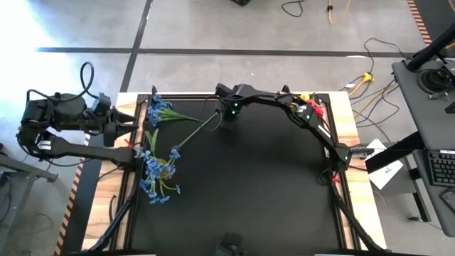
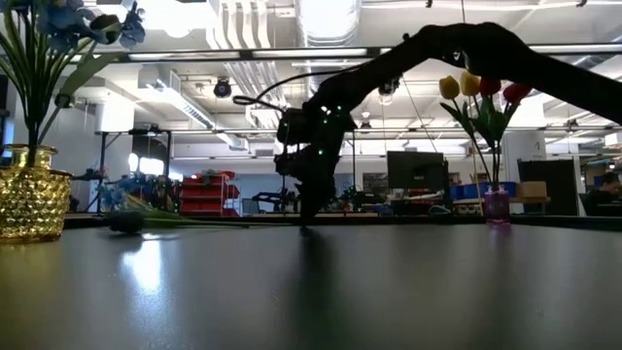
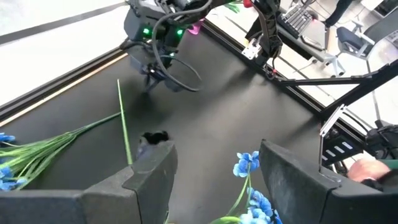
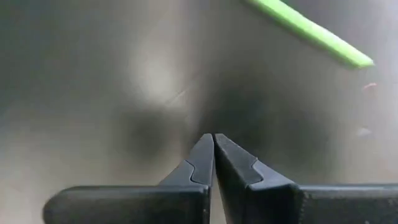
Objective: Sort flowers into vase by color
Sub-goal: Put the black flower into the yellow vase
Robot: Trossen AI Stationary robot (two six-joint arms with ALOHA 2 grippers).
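While only the right arm reaches over the dark desk (image 1: 242, 192), the scene stands thus:

Right gripper (image 1: 229, 118): at the far middle of the desk, pointing down just off the free end of a loose stem; its fingers (image 4: 205, 163) are pressed together tip to tip with nothing between them.

Left gripper (image 3: 214, 165): at the left edge of the desk, beside the blue blossoms; its fingers (image 3: 155, 165) stand wide apart and hold nothing.

Loose flower (image 1: 195, 132): a thin green stem lying flat on the desk, running from just beside the right gripper down-left to a small dark head near the blue bunch; the stem's end shows as a green bar in the right wrist view, apart from the fingertips.

Blue flowers (image 1: 155, 174): one bunch at the left edge of the desk, another (image 1: 158, 108) at the far left corner with green stems spreading right.

Gold vase (image 2: 31, 202): on the left in the low view, holding green stems with blue blossoms on top.

Tulips (image 2: 478, 92): yellow and red buds upright in a small purple vase (image 2: 497, 205) at the far right corner.
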